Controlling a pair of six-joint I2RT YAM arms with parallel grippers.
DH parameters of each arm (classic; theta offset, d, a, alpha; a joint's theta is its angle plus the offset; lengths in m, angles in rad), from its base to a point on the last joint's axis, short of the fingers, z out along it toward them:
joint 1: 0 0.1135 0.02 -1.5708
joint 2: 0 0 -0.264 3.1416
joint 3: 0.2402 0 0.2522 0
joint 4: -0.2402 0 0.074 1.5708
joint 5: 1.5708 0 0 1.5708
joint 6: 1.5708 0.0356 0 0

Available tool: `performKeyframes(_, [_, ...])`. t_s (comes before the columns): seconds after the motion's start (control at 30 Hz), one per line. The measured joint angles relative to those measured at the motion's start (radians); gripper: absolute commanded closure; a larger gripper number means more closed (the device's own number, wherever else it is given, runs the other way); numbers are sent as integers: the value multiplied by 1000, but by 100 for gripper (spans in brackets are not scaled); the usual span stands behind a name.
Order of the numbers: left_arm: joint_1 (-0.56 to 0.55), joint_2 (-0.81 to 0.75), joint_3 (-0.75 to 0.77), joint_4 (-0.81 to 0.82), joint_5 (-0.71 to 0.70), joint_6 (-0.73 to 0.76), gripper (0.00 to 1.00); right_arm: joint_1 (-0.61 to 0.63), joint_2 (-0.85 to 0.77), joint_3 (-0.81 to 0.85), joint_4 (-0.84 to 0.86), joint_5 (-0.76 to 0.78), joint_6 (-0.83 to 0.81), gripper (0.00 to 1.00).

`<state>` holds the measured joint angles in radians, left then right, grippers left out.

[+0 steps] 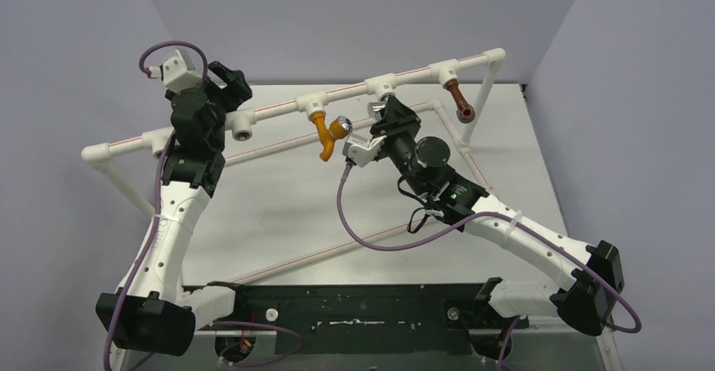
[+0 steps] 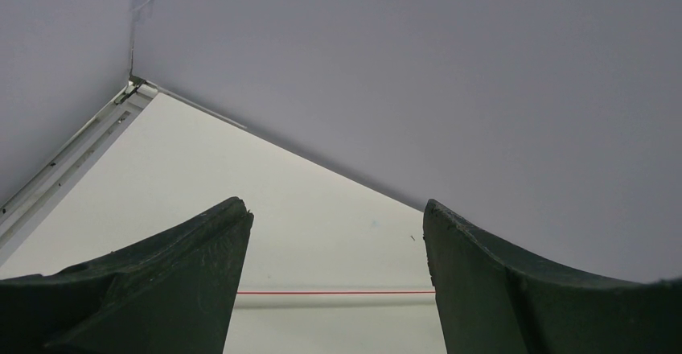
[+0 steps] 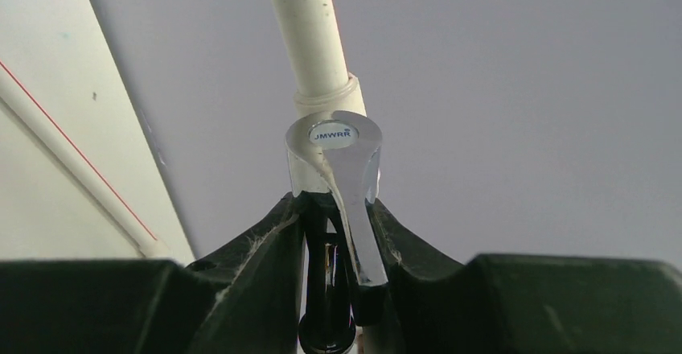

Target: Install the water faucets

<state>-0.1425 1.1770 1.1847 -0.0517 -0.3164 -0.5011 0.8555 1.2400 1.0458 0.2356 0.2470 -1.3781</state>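
Note:
The shiny silver faucet (image 3: 334,141) with its lever handle sits at the end of a white pipe fitting (image 3: 310,32). My right gripper (image 3: 338,209) is shut on its body and lever. In the top view the right gripper (image 1: 389,114) holds the silver faucet (image 1: 384,98) under the middle tee of the white pipe rail (image 1: 354,88). The orange faucet (image 1: 323,137) with a chrome knob hangs from the tee to its left. The brown faucet (image 1: 460,103) hangs from the tee at the right. My left gripper (image 1: 229,80) is open and empty above the rail's left part; its wrist view (image 2: 334,209) shows only table, wall and parts of the frame.
A white tee with an open threaded socket (image 1: 244,126) sits on the rail near my left arm. The pipe frame's lower rails (image 1: 337,249) with red stripes cross the white table (image 1: 278,202); one (image 2: 334,295) lies below my left fingers. Grey walls close in the back and sides.

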Motion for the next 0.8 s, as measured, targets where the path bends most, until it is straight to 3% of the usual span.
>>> performKeyframes(0.37, [0,-2,0,-1,0,0,24,-24,-16,-65,209,2,590,100])
performKeyframes(0.8, [-2,-3,0,-4,4,0,24,-24,-16,-95,327,205,1415,100])
